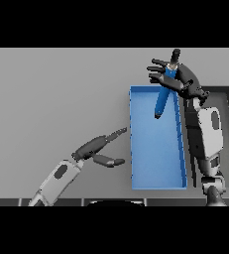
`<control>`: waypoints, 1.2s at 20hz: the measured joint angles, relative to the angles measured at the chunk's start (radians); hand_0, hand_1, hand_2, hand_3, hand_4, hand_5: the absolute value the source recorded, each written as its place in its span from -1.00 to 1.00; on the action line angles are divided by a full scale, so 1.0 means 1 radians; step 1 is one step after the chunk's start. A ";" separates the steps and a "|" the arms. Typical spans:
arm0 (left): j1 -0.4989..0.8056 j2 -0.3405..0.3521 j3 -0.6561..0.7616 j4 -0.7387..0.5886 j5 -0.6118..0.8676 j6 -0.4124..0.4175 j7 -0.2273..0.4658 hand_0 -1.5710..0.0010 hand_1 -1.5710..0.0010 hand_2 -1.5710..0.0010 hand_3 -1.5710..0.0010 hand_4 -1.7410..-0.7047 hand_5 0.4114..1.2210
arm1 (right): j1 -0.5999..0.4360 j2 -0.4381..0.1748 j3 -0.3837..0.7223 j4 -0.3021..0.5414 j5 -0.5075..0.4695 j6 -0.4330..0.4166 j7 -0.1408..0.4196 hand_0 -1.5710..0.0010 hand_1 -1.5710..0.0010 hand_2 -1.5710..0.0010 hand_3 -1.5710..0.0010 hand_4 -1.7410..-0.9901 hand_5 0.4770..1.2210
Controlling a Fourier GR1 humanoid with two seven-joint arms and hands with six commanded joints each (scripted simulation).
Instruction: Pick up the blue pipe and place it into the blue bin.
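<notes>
I have the pipe (162, 98) in my right hand (178, 79), which sits over the far end of the bin (136, 149); my fingers are curled round the upper part of the pipe, and its dark top end sticks out above them. The pipe hangs tilted, its lower end pointing down into the bin's far part, near the middle of its width and closer to the right wall than the left. I cannot tell whether that tip touches the bin floor or hangs just above it. I judge the pick to be done and the placing to be the step in hand: the pipe is over its goal but not let go. The next move, as I see it, calls for lowering a little and laying the pipe flatter along the bin's length, then loosening my fingers so it drops inside the walls rather than leaning on the far rim. The risk is a tilted release that lets it tip over the edge. My left hand (97, 149) rests idle on the grey surface (51, 99) just left of the bin, fingers straight and relaxed, holding nothing.
</notes>
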 measured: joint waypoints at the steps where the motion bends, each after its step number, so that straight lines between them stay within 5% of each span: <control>1: 0.008 -0.004 -0.005 0.006 -0.006 0.002 -0.015 1.00 1.00 1.00 1.00 0.65 -0.86 | 0.030 0.005 0.004 0.005 0.012 -0.012 0.020 -1.00 -1.00 -1.00 -1.00 -1.00 0.73; 3: 0.004 0.004 -0.001 0.002 -0.004 -0.004 -0.036 1.00 1.00 1.00 1.00 0.66 -0.87 | 0.077 -0.020 0.052 0.022 0.001 -0.027 0.021 -1.00 -1.00 -1.00 -1.00 -1.00 0.73; 7: -0.001 0.000 0.004 0.011 -0.002 0.001 -0.015 1.00 1.00 1.00 1.00 0.65 -0.88 | 0.167 -0.100 0.217 0.035 -0.079 -0.080 0.021 -1.00 -1.00 -1.00 -1.00 -0.60 0.71; 8: 0.005 -0.003 -0.002 0.008 0.001 -0.003 -0.023 1.00 1.00 1.00 1.00 0.65 -0.89 | 0.184 -0.116 0.259 0.048 -0.087 -0.081 0.021 -1.00 -1.00 -1.00 -0.69 -0.62 0.70; 9: 0.006 -0.006 -0.005 -0.006 0.003 -0.001 -0.009 1.00 1.00 1.00 1.00 0.65 -0.89 | 0.187 -0.138 0.310 0.078 -0.105 -0.099 0.021 -0.99 -0.86 -0.77 -0.43 -0.48 0.76; 12: 0.000 -0.011 -0.004 -0.018 0.001 0.012 0.015 1.00 1.00 1.00 1.00 0.65 -0.90 | 0.142 -0.239 0.540 0.145 -0.307 -0.200 0.021 -0.06 0.05 0.09 0.27 -0.07 0.88; 15: 0.010 0.001 0.002 -0.020 0.006 0.008 0.009 1.00 1.00 1.00 1.00 0.64 -0.90 | 0.061 -0.312 0.732 0.167 -0.459 -0.213 0.021 0.45 0.51 0.54 0.63 0.33 0.62; 20: -0.006 -0.010 0.002 0.006 0.006 0.001 0.009 1.00 1.00 1.00 1.00 0.63 -0.91 | 0.031 -0.345 0.861 0.177 -0.338 -0.165 -0.014 0.82 0.84 0.85 0.88 0.62 0.02; 24: 0.001 -0.020 -0.008 0.004 -0.004 0.009 0.008 1.00 1.00 1.00 1.00 0.61 -0.89 | 0.026 -0.337 0.881 0.198 -0.282 -0.171 -0.065 0.93 0.93 0.94 0.95 0.64 -0.30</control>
